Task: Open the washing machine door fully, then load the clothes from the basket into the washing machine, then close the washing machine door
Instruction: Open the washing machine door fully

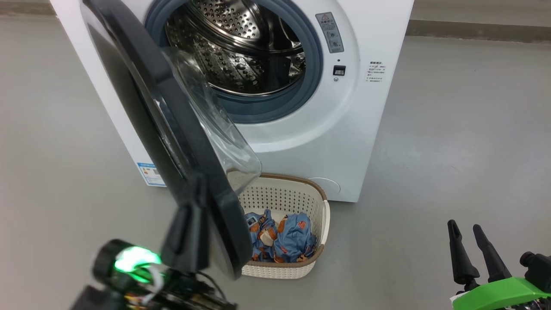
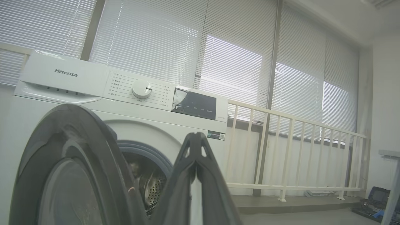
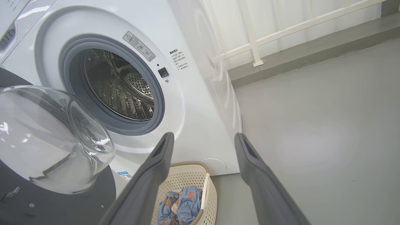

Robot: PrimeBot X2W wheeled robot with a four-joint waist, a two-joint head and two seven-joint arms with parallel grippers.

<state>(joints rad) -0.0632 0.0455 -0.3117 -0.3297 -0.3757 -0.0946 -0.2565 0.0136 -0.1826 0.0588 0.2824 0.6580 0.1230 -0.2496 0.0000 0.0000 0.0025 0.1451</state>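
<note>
Pressing the door wider looked like the step in hand. The left hand (image 2: 195,139) was clenched with its fingers tip to tip and nothing between them, set close against the free edge of the door (image 1: 148,75); whether it touched the rim could not be told. The door stood only part open, hinged on the washer's (image 1: 344,142) left side, with its glass bowl hanging over the far left corner of the basket (image 1: 301,196). The clothes (image 1: 280,237) lay bunched inside the basket, which sat on the floor (image 1: 452,129) just before the washer, below the bare drum (image 1: 241,47). To do this well, the clenched fingers would need to bear on the black rim, not the glass, and follow the door's arc around the hinge so they did not slide off the edge. Pushing until the door stopped would leave the basket clear from above. The right hand (image 1: 464,224) hung released, fingers spread, well apart to the right, holding nothing.
</note>
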